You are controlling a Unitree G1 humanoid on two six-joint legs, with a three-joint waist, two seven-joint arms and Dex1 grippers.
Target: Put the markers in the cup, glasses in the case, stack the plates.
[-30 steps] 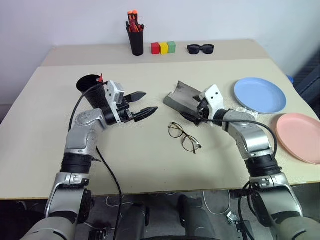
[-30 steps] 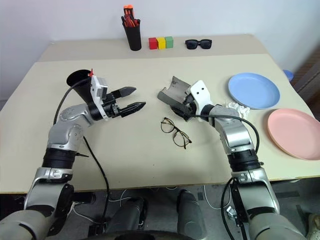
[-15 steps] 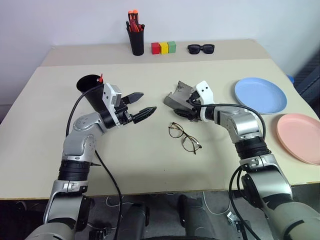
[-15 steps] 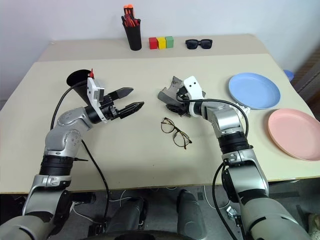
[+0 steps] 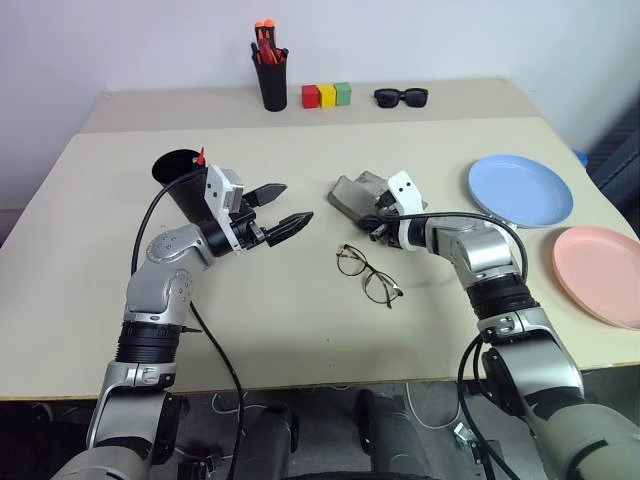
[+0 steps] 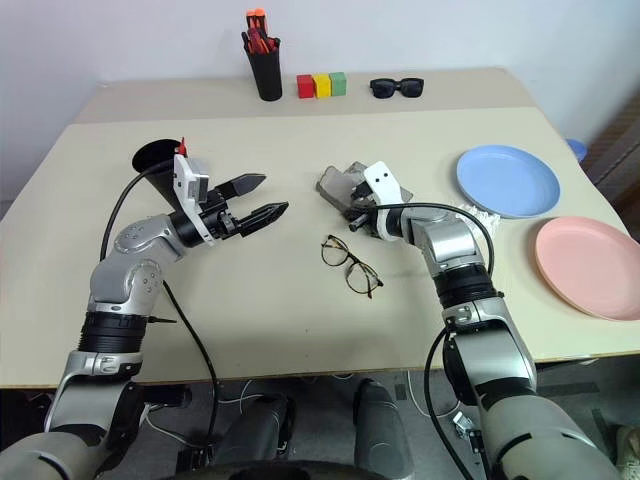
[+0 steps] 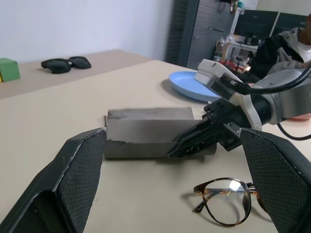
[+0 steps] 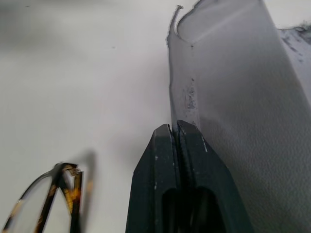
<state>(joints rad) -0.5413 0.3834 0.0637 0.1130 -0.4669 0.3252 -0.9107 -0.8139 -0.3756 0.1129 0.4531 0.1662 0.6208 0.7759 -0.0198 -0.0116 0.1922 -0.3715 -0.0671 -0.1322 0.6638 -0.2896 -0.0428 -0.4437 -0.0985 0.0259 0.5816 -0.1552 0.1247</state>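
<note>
The grey case (image 5: 352, 189) lies at the table's middle. My right gripper (image 5: 373, 222) is shut on the thin near wall of the case (image 8: 181, 97), which runs down between its fingertips. The wire-framed glasses (image 5: 368, 275) lie on the table just in front of that gripper, untouched. My left gripper (image 5: 293, 203) hovers open and empty to the left of the case, pointing at it. Behind the left gripper stands the black cup (image 5: 176, 168), with a red marker tip (image 5: 201, 156) poking above its rim. The blue plate (image 5: 520, 190) and the pink plate (image 5: 603, 272) lie side by side at the right.
At the back of the table stand a black pen holder (image 5: 270, 78) with orange-tipped pens, coloured blocks (image 5: 327, 96) and black sunglasses (image 5: 401, 97). A cable hangs from my left arm. The pink plate lies close to the table's right edge.
My right gripper has gone from open to shut on the case's near wall, moving a little left and down. The case's raised flap now lies lower. The left arm has stayed put.
</note>
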